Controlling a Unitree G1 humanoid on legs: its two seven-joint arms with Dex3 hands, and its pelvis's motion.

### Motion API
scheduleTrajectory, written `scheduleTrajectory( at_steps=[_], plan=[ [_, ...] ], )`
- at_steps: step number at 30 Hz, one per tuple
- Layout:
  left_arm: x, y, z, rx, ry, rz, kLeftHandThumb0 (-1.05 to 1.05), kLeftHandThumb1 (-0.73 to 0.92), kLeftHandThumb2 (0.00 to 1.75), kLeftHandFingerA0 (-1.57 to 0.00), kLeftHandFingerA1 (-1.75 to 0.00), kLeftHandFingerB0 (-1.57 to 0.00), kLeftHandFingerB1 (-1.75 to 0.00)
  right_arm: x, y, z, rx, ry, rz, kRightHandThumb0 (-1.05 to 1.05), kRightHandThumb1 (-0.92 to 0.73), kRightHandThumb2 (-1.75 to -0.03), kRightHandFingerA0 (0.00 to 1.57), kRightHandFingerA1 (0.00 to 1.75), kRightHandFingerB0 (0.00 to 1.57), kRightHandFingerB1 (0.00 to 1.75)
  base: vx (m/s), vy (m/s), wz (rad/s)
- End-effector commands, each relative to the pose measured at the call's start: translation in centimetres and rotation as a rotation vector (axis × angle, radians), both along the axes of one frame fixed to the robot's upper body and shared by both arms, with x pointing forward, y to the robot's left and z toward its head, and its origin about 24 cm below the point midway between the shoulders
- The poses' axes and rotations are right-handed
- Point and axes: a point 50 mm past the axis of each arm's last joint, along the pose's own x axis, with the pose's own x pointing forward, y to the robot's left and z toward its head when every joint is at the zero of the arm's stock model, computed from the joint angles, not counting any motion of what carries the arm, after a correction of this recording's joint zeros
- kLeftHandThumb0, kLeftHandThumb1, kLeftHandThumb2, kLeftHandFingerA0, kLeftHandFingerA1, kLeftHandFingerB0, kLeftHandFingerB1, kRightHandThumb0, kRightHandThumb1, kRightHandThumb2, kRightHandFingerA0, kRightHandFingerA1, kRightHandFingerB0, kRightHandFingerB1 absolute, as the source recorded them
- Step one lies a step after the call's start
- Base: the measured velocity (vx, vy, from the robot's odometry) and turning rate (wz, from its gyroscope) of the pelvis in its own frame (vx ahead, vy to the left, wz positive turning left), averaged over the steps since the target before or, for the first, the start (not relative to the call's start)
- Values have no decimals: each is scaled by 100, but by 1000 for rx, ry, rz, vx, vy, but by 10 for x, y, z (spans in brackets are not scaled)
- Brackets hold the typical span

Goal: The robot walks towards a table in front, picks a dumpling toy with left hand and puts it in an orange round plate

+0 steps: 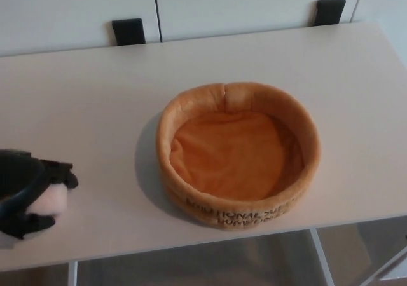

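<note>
Left hand at the table's left front edge, black fingers clamped round a pale pink dumpling, orange plush plate well apart to the right, holding nothing, right hand unseen

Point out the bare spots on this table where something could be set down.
Bare table runs between the back edge and the orange plate, and right of the plate to the table's edge. The plate itself is empty. Crowded only at front left, where the left hand grips the dumpling toy.
</note>
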Motion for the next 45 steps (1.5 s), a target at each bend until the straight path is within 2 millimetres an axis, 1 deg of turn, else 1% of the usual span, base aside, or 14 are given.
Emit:
scheduleTrajectory(
  at_steps=[1, 15, 20, 24, 25, 28, 32, 33, 40, 41, 42, 43, 44, 45],
  plan=[
    [5, -17, 37, -181, -245, -92, -5, 78, 64, -83, -152, -84, -61, 1, -8, 5, -24, 6, 9, -28, -61, -58, 92, 72, 50, 46, 0, 0, 0],
    [16, -53, 100, -310, -423, -200, -10, 76, 67, -88, -144, -86, -64, 3, -11, 6, -25, 11, 0, -26, -61, -58, 92, 71, 51, 46, 0, 0, 0],
    [18, -82, 118, -337, -455, -282, -11, 76, 62, -91, -138, -85, -61, 5, -10, 5, -24, 0, -3, -25, -62, -58, 92, 72, 50, 46, 0, 0, 0],
    [21, -115, 126, -389, -483, -366, -10, 74, 66, -87, -152, -83, -62, 6, -8, 5, -11, -15, -9, -25, -62, -58, 90, 73, 48, 46, 0, 0, 0],
    [24, -130, 126, -404, -471, -384, -8, 66, 62, -86, -144, -86, -59, 8, -7, 4, -10, -24, -9, -25, -62, -58, 91, 72, 49, 46, 0, 0, 0],
    [28, -144, 124, -403, -452, -400, -9, 64, 59, -87, -143, -85, -55, 10, -5, 4, -14, -23, 19, -27, -63, -59, 90, 69, 50, 46, 0, 0, 0],
    [36, -164, 113, -403, -408, -421, -10, 61, 58, -87, -146, -81, -57, 17, -4, 4, -13, -29, 33, -26, -62, -58, 88, 70, 50, 47, 0, 0, 0],
    [38, -170, 104, -409, -381, -426, -7, 66, 59, -85, -155, -79, -53, 17, -4, 4, -16, -25, 35, -26, -63, -58, 87, 66, 50, 45, 0, 0, 0],
    [42, -180, 76, -376, -295, -412, -10, 62, 56, -79, -166, -85, -63, 22, -2, 3, -13, -35, 25, -24, -64, -59, 87, 65, 50, 46, 0, 0, 0],
    [42, -179, 72, -354, -280, -409, -13, 48, 79, -105, -136, -81, -83, 23, -2, 2, -13, -35, 25, -24, -65, -59, 85, 65, 50, 46, 0, 0, 0],
    [43, -179, 69, -339, -269, -407, -13, 48, 79, -105, -136, -81, -83, 23, -2, 2, -13, -35, 25, -24, -65, -59, 85, 65, 50, 46, 0, 0, 0],
    [43, -177, 65, -323, -254, -399, -19, 60, 52, -73, -165, -75, -51, 24, -2, 3, -13, -39, 22, -25, -63, -58, 85, 68, 50, 46, 0, 0, 0],
    [46, -174, 59, -264, -205, -365, -28, 65, 60, -75, -94, -45, -36, 26, -2, 3, -12, -47, 17, -24, -62, -58, 83, 67, 50, 46, 0, 0, 0],
    [47, -173, 57, -230, -177, -343, -28, 65, 60, -75, -94, -45, -36, 26, -3, 3, -12, -50, 16, -24, -62, -58, 83, 67, 50, 46, 0, 0, 0]
  ],
)
